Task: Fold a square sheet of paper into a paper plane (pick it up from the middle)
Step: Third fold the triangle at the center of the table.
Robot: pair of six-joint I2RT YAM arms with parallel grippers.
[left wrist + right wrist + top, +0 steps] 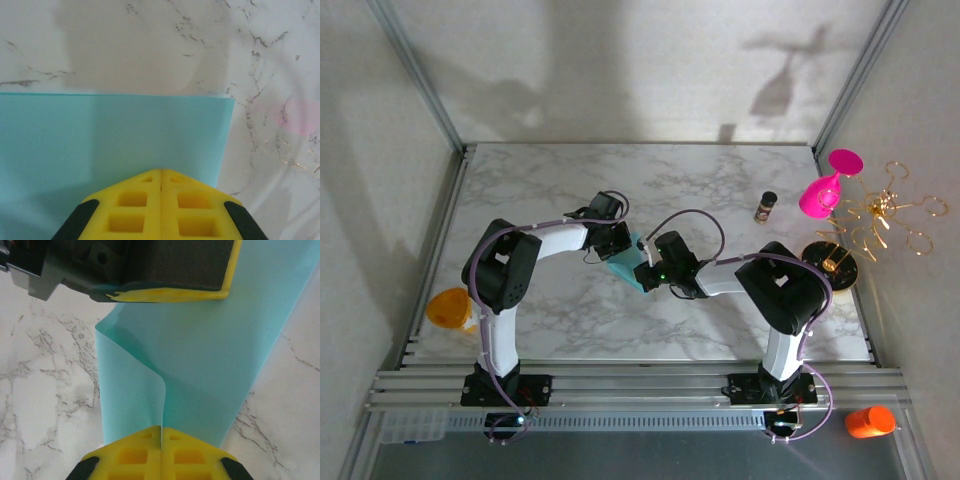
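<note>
Presently both arms meet over the middle of the marble table (pixel 720 175), with the square sheet of paper (pixel 623 266) held between them.

Left gripper (pixel 161 176): the yellow fingers are pressed together with no gap at the seam, pressing down on the face of the sheet, inside its edges. From its wrist view the teal paper spreads flat away from the fingertips, with a straight far edge and a clean corner at the right. A soft shadow lies on the marble beyond it.

Right gripper (pixel 161 431): the fingers are likewise closed tight, pinching an edge of the sheet. In the right wrist view a layer of paper curls up from the left and runs down into the closed fingers, so the sheet is at least partly doubled there. How many layers are pinched cannot be told. The left gripper's pad shows at the top of that view, resting on the face of the same sheet.

The sheet spans the two grips and lies on the marble, with only a flap folded up at the right gripper. In the overhead view the paper sits between the two wrists, near table centre, mostly covered by them.

Other items: a pink goblet (pixel 823 192) and a gold wire stand (pixel 880 212) stand at the far right edge. A small dark jar (pixel 765 207) is just left of the goblet. An orange container (pixel 450 308) lies at the near left edge, beside the left arm.
</note>
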